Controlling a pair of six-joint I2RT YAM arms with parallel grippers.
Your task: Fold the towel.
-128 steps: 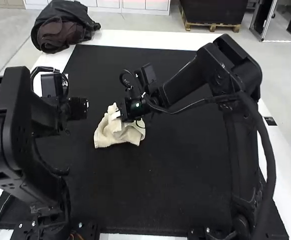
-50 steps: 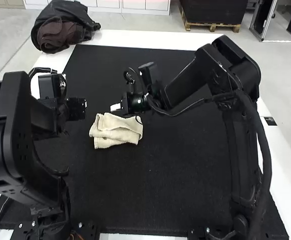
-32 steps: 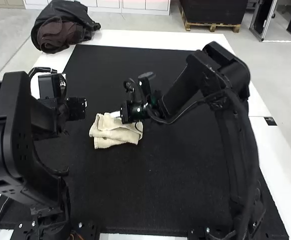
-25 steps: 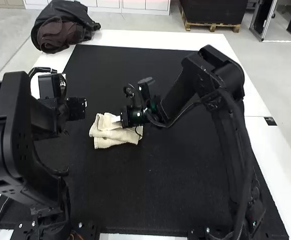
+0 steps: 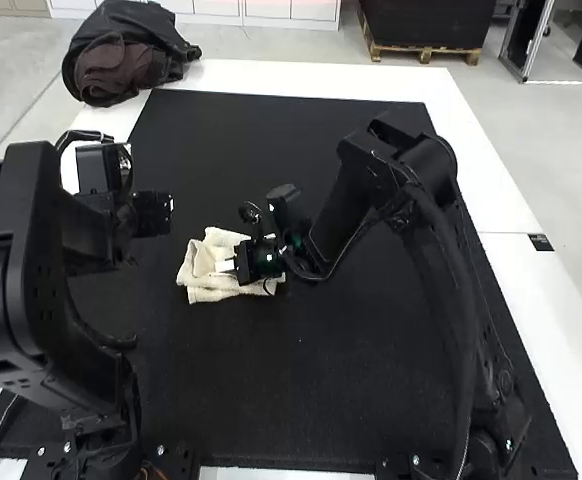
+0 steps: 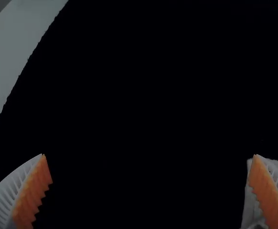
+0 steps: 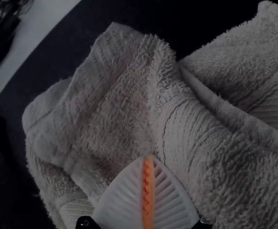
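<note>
the mat (image 5: 321, 400) lay on the table (image 5: 501, 200), and the towel (image 5: 206, 292) on the mat, left of its middle. the left gripper (image 5: 153, 214) was left of the towel, apart from it; the right gripper (image 5: 227, 265) was at the towel. a label (image 5: 540, 242) sat on the table, right of the mat.

Black arms (image 5: 33, 255) carry looping cables (image 5: 467, 335) and ribbed white fingers (image 7: 170, 202).

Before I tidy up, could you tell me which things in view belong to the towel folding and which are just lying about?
For the job:
towel
right gripper, at the towel
left gripper

Lying about:
dark bundle, far left corner
small black tag, right edge
</note>
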